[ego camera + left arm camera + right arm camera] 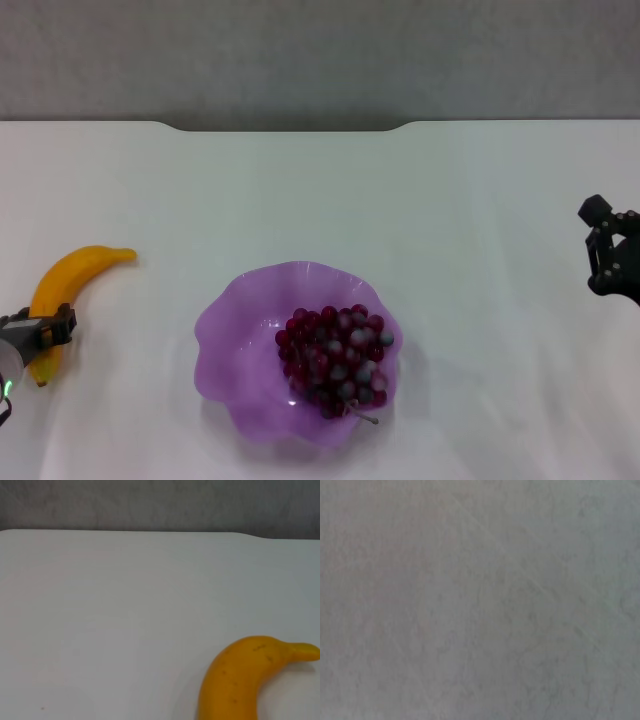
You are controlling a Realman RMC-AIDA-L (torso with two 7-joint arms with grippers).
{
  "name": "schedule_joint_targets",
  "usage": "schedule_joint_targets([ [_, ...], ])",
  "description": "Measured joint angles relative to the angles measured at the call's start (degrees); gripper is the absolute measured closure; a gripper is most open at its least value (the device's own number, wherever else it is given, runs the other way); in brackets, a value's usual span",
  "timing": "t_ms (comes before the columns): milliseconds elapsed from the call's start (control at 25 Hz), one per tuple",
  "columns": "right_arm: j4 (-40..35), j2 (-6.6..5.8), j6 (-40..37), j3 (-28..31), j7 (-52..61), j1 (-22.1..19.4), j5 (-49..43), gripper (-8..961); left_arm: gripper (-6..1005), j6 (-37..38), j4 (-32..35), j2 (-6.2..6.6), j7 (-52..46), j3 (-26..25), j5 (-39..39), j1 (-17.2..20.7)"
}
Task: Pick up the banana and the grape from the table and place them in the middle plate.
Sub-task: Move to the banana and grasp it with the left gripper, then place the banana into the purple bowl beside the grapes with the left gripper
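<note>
while the purple plate holds one fruit, the other lies out on the table.
grape [335,360]: the dark red bunch lies inside the middle plate, on the side nearer the robot's right. its thin stem pokes out at the near end.
middle plate [240,330]: purple, with a wavy rim. it sits on the table [330,200] in the middle, near the robot. the half by the robot's left is bare.
banana [62,290]: yellow-orange. it lies flat on the table, well to the robot's left of the plate. its thin end points toward the plate side, and its near end is partly hidden by the gripper. the left wrist view shows it too [240,685], lying on the white top.
left gripper [48,330]: it is low, right at the near part of the banana. dark fingers [64,324] sit across the fruit. i cannot tell if they squeeze it or how wide they are.
right gripper [612,252]: it is at the far right side, above the table, well apart from the plate. it holds nothing. i cannot tell how far its fingers are open.
right wrist view: only a plain grey surface shows.
</note>
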Motion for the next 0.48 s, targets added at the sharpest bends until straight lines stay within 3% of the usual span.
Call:
schedule_joint_targets([
  [240, 0.2, 0.0, 0.1, 0.0, 0.0, 0.0, 0.0, 953, 501, -0.4, -0.7, 0.16, -0.1, 0.0, 0.0, 0.2],
  [480, 0.3, 0.0, 0.2, 0.0, 0.0, -0.1, 0.0, 953, 497, -0.1, -5.6, 0.68, 0.0, -0.4, 0.0, 0.4],
])
